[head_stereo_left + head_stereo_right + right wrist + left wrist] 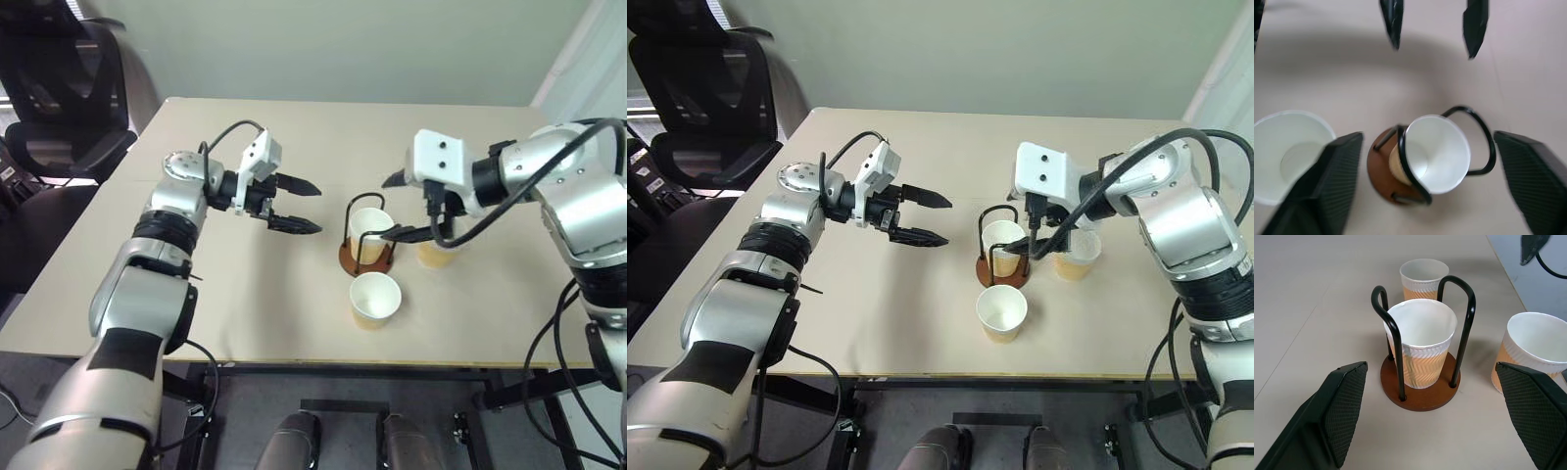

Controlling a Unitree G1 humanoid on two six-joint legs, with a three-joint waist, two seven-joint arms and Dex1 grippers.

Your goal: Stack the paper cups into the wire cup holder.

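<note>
Left wrist view shows you one cup (1421,345) seated upright in the holder (1420,387), two more standing on the table beside it. Your right gripper (1425,191) hangs spread and empty above it; your left gripper (294,204) waits open, well apart. Judged next: fetch a loose cup (375,299). The head views show both arms.

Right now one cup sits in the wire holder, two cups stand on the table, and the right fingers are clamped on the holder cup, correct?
Not quite: the right gripper has its fingers spread wide, clear of the cup in the wire holder, as the right wrist view shows. The other two cups do stand on the table.
</note>
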